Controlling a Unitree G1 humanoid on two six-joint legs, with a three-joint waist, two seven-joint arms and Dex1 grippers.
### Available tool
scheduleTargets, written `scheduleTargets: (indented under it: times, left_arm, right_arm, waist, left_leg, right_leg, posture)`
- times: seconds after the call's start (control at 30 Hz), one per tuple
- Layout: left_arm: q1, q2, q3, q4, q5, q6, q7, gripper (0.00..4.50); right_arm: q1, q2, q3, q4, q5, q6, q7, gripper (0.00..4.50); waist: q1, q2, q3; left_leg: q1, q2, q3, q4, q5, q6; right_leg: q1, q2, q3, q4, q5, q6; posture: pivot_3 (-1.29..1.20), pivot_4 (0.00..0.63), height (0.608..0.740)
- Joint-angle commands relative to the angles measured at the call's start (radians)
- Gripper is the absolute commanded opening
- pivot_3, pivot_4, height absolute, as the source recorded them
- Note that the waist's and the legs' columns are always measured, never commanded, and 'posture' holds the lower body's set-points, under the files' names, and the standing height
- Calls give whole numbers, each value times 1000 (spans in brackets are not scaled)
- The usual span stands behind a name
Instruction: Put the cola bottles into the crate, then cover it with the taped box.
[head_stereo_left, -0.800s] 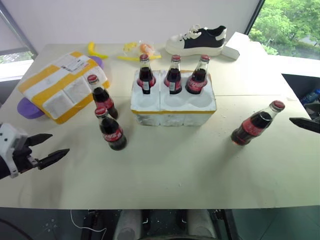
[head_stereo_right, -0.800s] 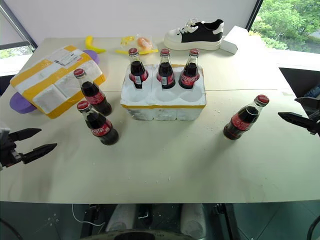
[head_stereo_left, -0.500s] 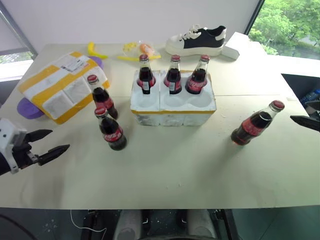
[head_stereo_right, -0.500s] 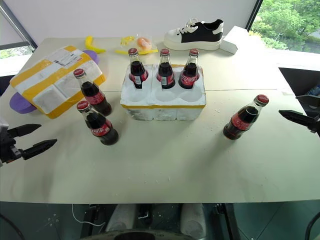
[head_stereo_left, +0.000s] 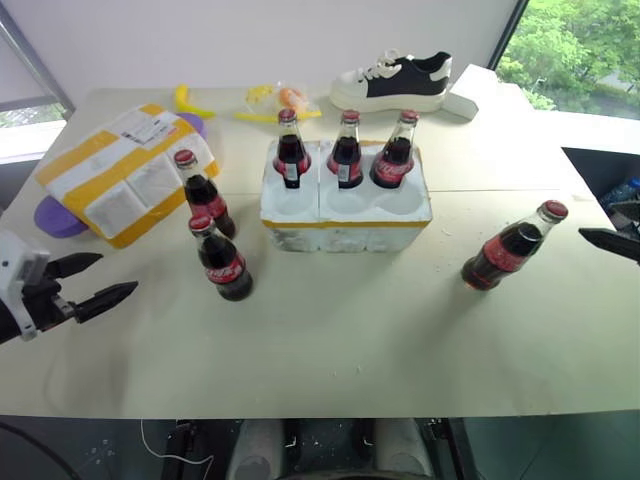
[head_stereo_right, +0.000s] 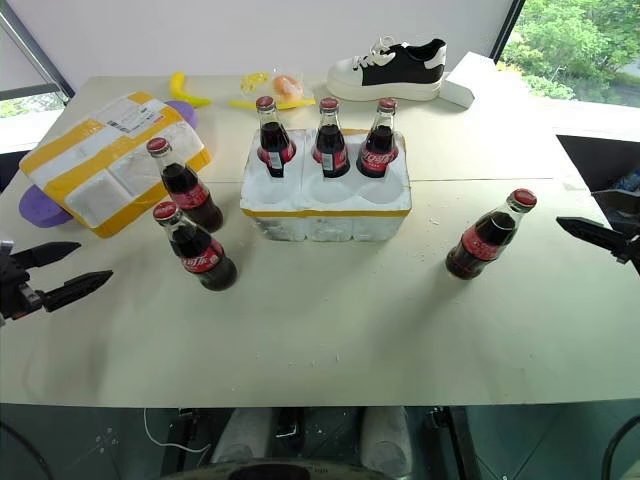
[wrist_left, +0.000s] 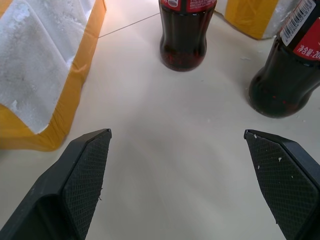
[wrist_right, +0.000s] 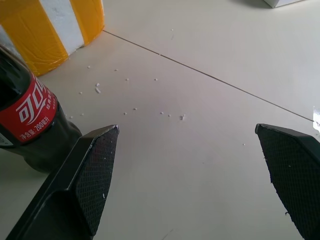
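I am holding my left gripper spread at the table's left edge and my right gripper spread at its right edge. Three cola bottles are standing in the crate mid-table; three are standing outside. The taped box is lying near the far-left corner.

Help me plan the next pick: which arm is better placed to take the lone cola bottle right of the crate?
The right. The right gripper is open and empty, beside that bottle; the left gripper sits far across the table, nearer the two bottles by the taped box.
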Motion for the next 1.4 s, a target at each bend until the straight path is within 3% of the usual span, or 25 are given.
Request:
scheduleTargets:
  times: [0.03,0.33,0.6,0.83,0.97,1.4]
  left_arm:
    - [-14,22,17,-45,-28,10,-2,4458]
    - [-104,61,-22,-34,-70,50,-31,4458]
    - [-298,128,-169,98,-47,10,-126,4458]
    - [-226,185,-194,44,-26,-44,-252,4458]
    - [-179,177,-195,-47,-42,-36,-266,4458]
    - [-272,46,-371,-104,-39,-11,-156,4458]
  right_arm:
    - [-57,-28,-4,12,-3,-2,1,4500]
    - [-271,-94,22,-16,13,140,68,4500]
    - [-426,-77,105,-402,145,477,217,4500]
    - [-388,-34,95,-836,382,786,183,4500]
    - [-304,-13,69,-1005,476,849,149,4500]
    - [-238,-8,49,-1077,566,865,56,4500]
  waist:
    - [0,0,0]
    - [0,0,0]
    - [-1,1,0]
    - [1,0,0]
    - [9,-2,-1]
    - [7,-2,-1]
  left_leg:
    - [0,0,0,0,0,0]
    - [1,0,1,0,0,0]
    - [1,1,2,0,0,0]
    - [-2,1,6,0,0,0]
    - [-3,2,6,0,0,0]
    - [-2,1,8,1,-1,1]
  right_leg:
    - [0,0,0,0,0,0]
    - [0,0,1,1,0,0]
    - [-3,0,3,4,0,0]
    - [-10,-1,6,8,0,0]
    - [-11,-2,7,9,0,0]
    - [-11,-1,8,10,1,-1]
  posture:
    - [0,150,740]
    - [0,150,740]
    - [0,150,740]
    - [0,150,740]
    - [0,150,740]
    - [0,150,740]
